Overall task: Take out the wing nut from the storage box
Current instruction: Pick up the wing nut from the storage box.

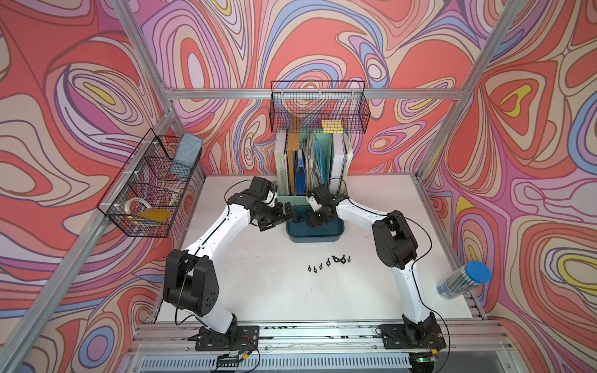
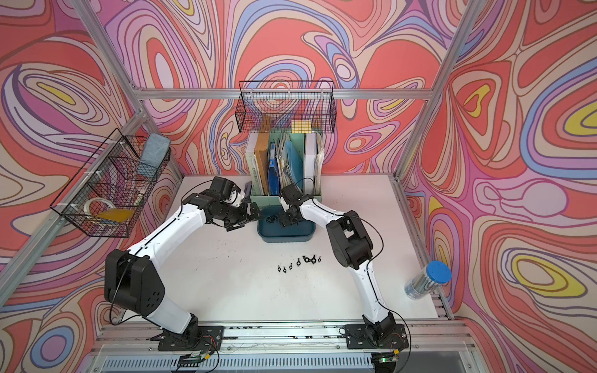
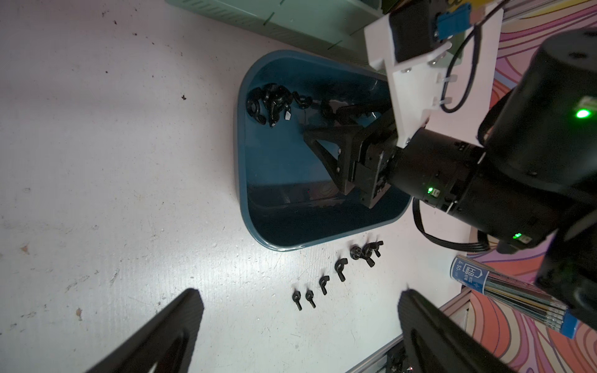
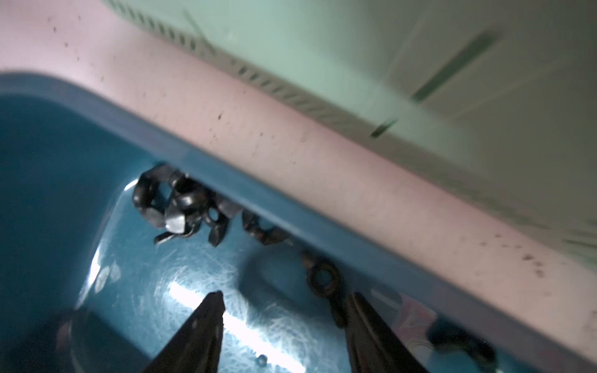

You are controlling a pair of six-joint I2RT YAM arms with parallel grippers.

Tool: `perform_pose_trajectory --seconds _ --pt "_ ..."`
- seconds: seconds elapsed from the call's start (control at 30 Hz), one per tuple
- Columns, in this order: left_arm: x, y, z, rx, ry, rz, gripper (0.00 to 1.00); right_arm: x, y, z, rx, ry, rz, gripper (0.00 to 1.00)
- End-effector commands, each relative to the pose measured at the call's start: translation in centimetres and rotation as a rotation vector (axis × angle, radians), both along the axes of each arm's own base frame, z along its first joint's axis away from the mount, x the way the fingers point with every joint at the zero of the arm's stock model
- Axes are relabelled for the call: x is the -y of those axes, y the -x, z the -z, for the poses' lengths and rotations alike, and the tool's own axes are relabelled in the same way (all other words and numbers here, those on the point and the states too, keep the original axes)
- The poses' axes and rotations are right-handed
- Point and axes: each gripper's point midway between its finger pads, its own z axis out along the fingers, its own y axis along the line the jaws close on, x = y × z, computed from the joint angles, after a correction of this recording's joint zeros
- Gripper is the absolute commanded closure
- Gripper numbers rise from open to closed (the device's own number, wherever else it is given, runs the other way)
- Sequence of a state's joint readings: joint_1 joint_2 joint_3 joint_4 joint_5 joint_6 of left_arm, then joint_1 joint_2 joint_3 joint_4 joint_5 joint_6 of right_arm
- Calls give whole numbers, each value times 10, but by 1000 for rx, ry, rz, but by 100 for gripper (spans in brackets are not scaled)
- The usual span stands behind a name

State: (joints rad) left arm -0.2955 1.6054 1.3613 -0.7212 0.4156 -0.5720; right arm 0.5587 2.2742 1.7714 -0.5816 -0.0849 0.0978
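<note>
at the rear centre of the white table (image 1: 274, 297), the storage box (image 1: 315, 239) sits flat, just in front of the mint-green file holder (image 1: 324, 145). it is a shallow dark teal tub with rounded corners.

contents: a cluster of black wing nuts (image 3: 271, 103) lies in the corner of the box nearest the file holder and the left arm. in the right wrist view they are piled against the wall below the rim. a separate wing nut (image 4: 323, 281) lies on the box floor along the same wall.

right gripper (image 4: 286, 300): inside the box, fingertips close to the floor. the jaws stand apart and nothing is clamped between them. the separate wing nut lies just beside the inner edge of one finger. the view is too blurred to tell whether they touch.

left gripper (image 3: 298, 292): at the left rear corner of the box, near the rim. the jaws are spread wide and hold nothing.

in front of the box, a row of wing nuts (image 1: 326, 262) lies on the table in a slanted line. the pieces at its right end touch each other. a clear pencil tube (image 1: 465, 281) with a blue cap sits at the right edge of the table.
</note>
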Motion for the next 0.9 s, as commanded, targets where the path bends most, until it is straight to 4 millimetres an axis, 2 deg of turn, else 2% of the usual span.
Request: perform_pose_trajectory --seconds 0.0,0.27,0.47,0.7,0.87 --pt "-3 3 -3 8 -8 5 1 -5 8 -9 -5 -28 2 44" --pt "-4 4 -3 8 -8 5 1 1 2 -10 23 6 19 45" --pt "-5 5 -4 9 -13 4 1 1 -4 -1 31 44 0 44" --pt "-5 5 -4 10 -16 4 1 0 -6 3 28 45 -5 64" --pt "-4 4 -5 9 -15 5 1 -1 -6 1 28 45 -4 73"
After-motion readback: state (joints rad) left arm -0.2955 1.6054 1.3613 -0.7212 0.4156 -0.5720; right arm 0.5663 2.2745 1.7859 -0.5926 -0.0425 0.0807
